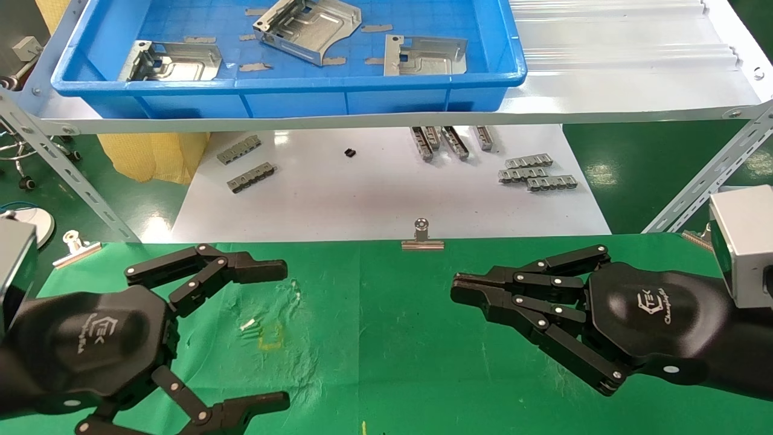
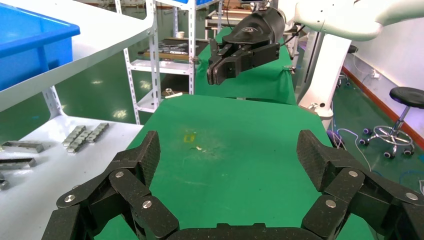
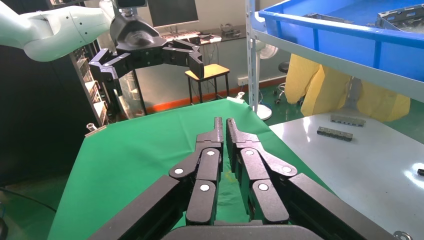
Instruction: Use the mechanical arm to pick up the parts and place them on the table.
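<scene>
A: Parts (image 1: 305, 27), three stamped plates, are lying in the blue tray (image 1: 284, 84) on the shelf, well apart from both grippers. Where are the arms sitting?

B: I am holding the left gripper (image 1: 266, 335) over the green table (image 1: 374, 338), jaws spread wide, nothing between them. The right gripper (image 1: 462, 290) is hovering opposite, fingers (image 3: 215, 150) pressed together, empty.

We are in a factory workshop: slotted-steel racks (image 2: 150, 55), a blue tray (image 1: 290, 90) of stamped metal parts (image 1: 308, 27), a glossy green floor (image 1: 634, 163), a cloth-covered desk (image 1: 374, 338).
</scene>
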`<state>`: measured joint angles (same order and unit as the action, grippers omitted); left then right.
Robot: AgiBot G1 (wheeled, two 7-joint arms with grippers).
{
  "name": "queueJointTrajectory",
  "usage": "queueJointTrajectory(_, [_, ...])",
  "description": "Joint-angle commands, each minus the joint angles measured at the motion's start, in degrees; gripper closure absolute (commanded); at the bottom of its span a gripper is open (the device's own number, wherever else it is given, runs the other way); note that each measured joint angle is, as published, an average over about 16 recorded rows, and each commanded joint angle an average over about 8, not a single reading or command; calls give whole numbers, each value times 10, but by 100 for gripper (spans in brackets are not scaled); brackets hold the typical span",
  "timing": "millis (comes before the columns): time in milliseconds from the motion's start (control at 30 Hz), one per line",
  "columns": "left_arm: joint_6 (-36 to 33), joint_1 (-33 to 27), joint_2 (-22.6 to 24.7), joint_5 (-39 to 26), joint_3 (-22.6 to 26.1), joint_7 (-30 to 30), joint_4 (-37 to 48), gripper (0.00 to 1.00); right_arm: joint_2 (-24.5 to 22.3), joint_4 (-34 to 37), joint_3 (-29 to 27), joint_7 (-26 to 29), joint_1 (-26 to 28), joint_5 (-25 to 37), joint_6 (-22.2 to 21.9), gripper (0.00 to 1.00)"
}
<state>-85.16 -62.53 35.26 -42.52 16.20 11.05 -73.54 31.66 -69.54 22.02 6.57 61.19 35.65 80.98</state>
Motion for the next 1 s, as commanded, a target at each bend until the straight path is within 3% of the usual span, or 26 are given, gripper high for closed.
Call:
queueJointTrajectory(33, [-1, 2, 0, 1, 0, -1, 0, 0, 0, 0, 0, 0, 0, 0, 0, 100])
queueJointTrajectory(200, [20, -45, 10, -26, 6, 13, 4, 0, 0, 0, 0, 0, 0, 0, 0, 100])
queueJointTrajectory(400, [47, -176, 54, -98, 31, 39, 61, 0, 0, 0, 0, 0, 0, 0, 0, 100])
queueJointTrajectory(600, [68, -329, 140, -192, 75, 25, 225, 0, 0, 0, 0, 0, 0, 0, 0, 100])
queueJointTrajectory(767, [158, -432, 225, -268, 102, -14, 403, 0, 0, 0, 0, 0, 0, 0, 0, 99])
queueJointTrajectory(833, [212, -463, 259, -294, 110, -27, 467, 0, 0, 0, 0, 0, 0, 0, 0, 88])
queueJointTrajectory(1000, [327, -516, 335, -337, 126, -49, 593, 2, 0, 0, 0, 0, 0, 0, 0, 26])
